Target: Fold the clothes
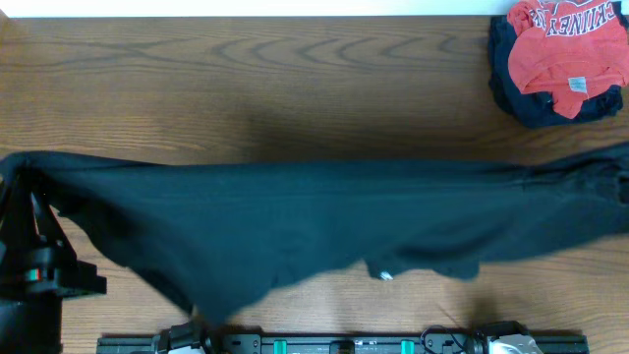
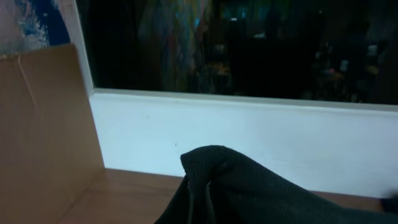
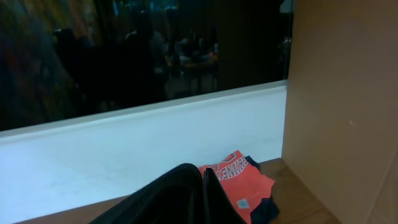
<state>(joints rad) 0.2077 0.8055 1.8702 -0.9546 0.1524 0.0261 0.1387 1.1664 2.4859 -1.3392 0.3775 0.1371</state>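
Note:
The clothes (image 1: 295, 216), one black soft garment, hang stretched in a wide band across the table from the left edge to the right edge. A small white label (image 1: 385, 275) shows at the lower hem. My left gripper (image 1: 18, 177) grips the left end, where the black mesh fabric (image 2: 249, 193) bunches over the jaws and hides the fingers. The right gripper lies past the right edge of the overhead view. In the right wrist view a folded black edge (image 3: 186, 193) of the clothes covers its fingers.
A red shirt with white lettering (image 1: 560, 44) lies on a navy garment (image 1: 536, 108) at the back right corner, also the red shirt (image 3: 239, 180) just beyond my right gripper. Cardboard walls (image 2: 37, 137) (image 3: 342, 93) stand at both table ends. A white wall (image 2: 249, 137) runs along the back.

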